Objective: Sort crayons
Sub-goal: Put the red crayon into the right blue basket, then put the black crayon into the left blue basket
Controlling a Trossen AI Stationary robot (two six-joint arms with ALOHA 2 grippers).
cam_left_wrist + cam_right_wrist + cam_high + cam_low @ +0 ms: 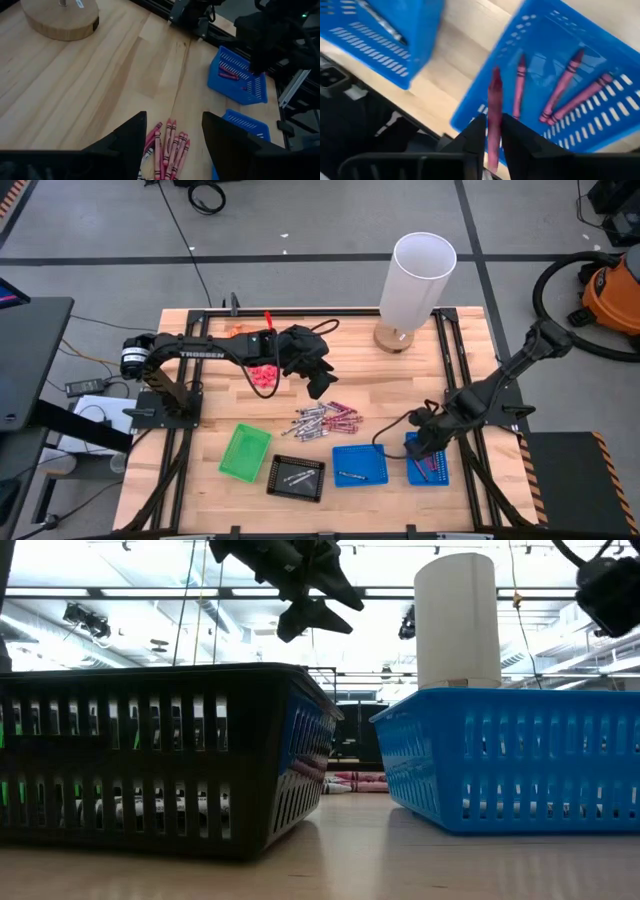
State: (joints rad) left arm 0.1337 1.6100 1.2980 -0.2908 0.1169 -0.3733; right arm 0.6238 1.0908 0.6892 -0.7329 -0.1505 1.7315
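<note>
Over the far-right blue tray [600,60], the right gripper [492,132] fingers pinch a maroon crayon [494,117]. Left gripper [172,142], fingers spread, hangs above the crayon pile [325,420].

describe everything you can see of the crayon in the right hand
The crayon is a short, thin maroon stick with a paper-like wrapper and a rounded tip. It sits lengthwise between the two dark fingers of the right hand, tip pointing out over the rightmost blue tray. Its rear end is hidden between the fingers. It hangs above the tray, clear of the three similar crayons lying inside.
</note>
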